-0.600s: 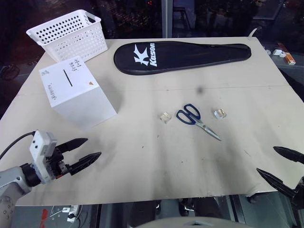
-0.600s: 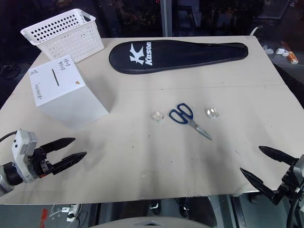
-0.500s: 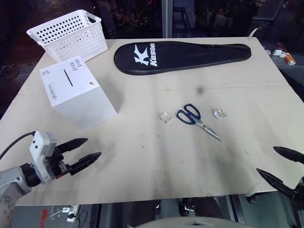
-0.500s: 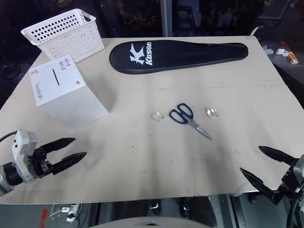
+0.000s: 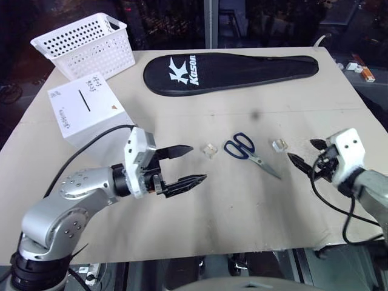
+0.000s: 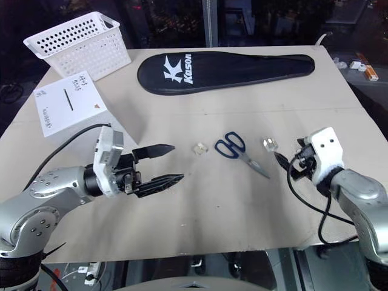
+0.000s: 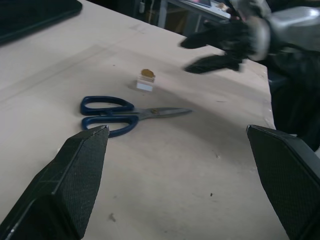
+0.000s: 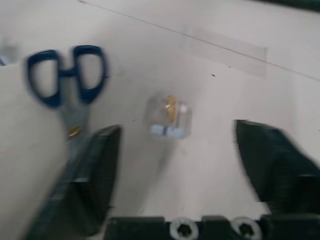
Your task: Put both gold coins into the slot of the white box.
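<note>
The white box (image 5: 85, 115) stands at the left of the table, its thin black slot (image 5: 80, 100) on the top face. Two gold coins sit in small clear holders, one (image 5: 210, 150) left of the blue-handled scissors (image 5: 248, 150) and one (image 5: 280, 145) right of them. My left gripper (image 5: 197, 162) hovers open just left of the left coin, nothing between its fingers (image 7: 75, 185). To the right of the right coin (image 8: 168, 117), my right gripper (image 5: 301, 150) is open and points at it, empty.
A white perforated basket (image 5: 85, 43) stands at the back left. A black racket cover (image 5: 230, 70) lies across the back of the table. Small items (image 5: 362, 68) rest past the table's far right corner.
Both arms have come up from the table's near edge toward the middle. The left gripper now sits by the left coin, the right gripper by the right coin.
</note>
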Robot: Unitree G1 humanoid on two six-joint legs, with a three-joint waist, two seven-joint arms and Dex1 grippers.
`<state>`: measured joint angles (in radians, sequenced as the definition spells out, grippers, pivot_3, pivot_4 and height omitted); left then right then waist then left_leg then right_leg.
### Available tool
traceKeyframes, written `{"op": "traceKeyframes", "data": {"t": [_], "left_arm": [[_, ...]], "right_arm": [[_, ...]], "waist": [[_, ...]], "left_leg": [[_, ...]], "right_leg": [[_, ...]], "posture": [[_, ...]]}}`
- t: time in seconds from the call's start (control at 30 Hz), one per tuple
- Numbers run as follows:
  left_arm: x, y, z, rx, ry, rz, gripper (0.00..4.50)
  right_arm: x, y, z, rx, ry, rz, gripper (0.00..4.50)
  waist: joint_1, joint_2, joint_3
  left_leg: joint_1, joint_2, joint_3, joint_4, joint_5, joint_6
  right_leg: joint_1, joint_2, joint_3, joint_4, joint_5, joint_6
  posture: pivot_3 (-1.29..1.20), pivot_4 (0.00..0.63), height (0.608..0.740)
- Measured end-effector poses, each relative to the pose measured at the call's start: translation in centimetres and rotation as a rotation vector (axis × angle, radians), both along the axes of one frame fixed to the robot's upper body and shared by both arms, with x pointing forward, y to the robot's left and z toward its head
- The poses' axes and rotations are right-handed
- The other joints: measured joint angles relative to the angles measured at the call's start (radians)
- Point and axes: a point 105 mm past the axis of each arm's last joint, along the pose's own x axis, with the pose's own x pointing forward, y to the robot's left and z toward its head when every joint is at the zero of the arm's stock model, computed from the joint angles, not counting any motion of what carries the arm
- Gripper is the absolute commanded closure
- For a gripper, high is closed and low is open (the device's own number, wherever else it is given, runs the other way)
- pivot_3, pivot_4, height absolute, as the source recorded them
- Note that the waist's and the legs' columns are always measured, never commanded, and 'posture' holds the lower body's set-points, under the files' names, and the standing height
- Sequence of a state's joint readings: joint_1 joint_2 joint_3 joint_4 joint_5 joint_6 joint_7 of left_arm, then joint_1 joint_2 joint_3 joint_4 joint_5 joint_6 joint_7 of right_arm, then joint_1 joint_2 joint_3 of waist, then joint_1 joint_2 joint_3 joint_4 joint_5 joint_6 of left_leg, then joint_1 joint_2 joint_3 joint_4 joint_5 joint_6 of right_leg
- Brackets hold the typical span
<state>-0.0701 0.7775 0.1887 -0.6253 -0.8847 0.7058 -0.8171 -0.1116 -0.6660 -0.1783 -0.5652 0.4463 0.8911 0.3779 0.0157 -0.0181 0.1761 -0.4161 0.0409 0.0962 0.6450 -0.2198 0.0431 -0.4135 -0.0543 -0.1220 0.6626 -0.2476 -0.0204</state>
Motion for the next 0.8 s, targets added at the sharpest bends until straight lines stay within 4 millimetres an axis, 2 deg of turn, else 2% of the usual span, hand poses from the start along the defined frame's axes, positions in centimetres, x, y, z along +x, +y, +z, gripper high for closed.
{"op": "traceKeyframes", "data": {"t": [0.17, 0.27, 0.33, 0.77, 0.8], "left_arm": [[-0.4, 0.7, -0.9, 0.002, 0.017, 0.023, 0.0], [-0.6, 1.4, -1.6, 0.001, 0.036, 0.055, 0.0], [-0.7, 1.6, -1.7, -0.001, 0.031, 0.057, 0.0], [-1.9, 2.8, -2.4, 0.032, 0.021, 0.015, 0.0], [-1.9, 2.8, -2.4, 0.032, 0.021, 0.014, 0.0]], "right_arm": [[0.5, 2.2, 0.2, 0.017, 0.018, 0.088, 1.76], [-0.5, 5.2, 0.1, 0.046, 0.053, 0.248, 1.76], [-0.7, 6.3, -0.1, 0.051, 0.072, 0.292, 1.76], [2.9, 7.5, -4.4, -0.045, 0.259, 0.323, 1.76], [3.1, 7.5, -4.4, -0.047, 0.264, 0.331, 2.31]], "waist": [[0.0, 0.0, 0.0], [-0.002, 0.0, 0.0], [-0.001, 0.0, 0.0], [-0.002, 0.0, 0.0], [-0.004, -0.001, 0.0]], "left_leg": [[0.0, 0.0, 0.0, 0.001, 0.0, 0.001], [0.0, 0.001, 0.0, 0.001, -0.003, 0.004], [0.001, 0.001, -0.001, 0.001, -0.003, 0.004], [0.0, 0.001, 0.0, 0.003, -0.003, 0.005], [0.0, 0.001, 0.0, 0.003, -0.003, 0.005]], "right_leg": [[0.0, -0.001, 0.0, 0.0, 0.0, 0.0], [0.0, 0.0, 0.0, 0.0, 0.0, 0.0], [0.0, 0.0, 0.0, 0.001, 0.0, 0.0], [0.0, 0.0, 0.0, 0.001, 0.0, 0.0], [0.0, 0.0, 0.0, 0.001, 0.0, 0.0]], "posture": [[0.0, 0.15, 0.738], [0.0, 0.15, 0.738], [0.0, 0.15, 0.738], [0.0, 0.15, 0.738], [0.0, 0.15, 0.738]]}}
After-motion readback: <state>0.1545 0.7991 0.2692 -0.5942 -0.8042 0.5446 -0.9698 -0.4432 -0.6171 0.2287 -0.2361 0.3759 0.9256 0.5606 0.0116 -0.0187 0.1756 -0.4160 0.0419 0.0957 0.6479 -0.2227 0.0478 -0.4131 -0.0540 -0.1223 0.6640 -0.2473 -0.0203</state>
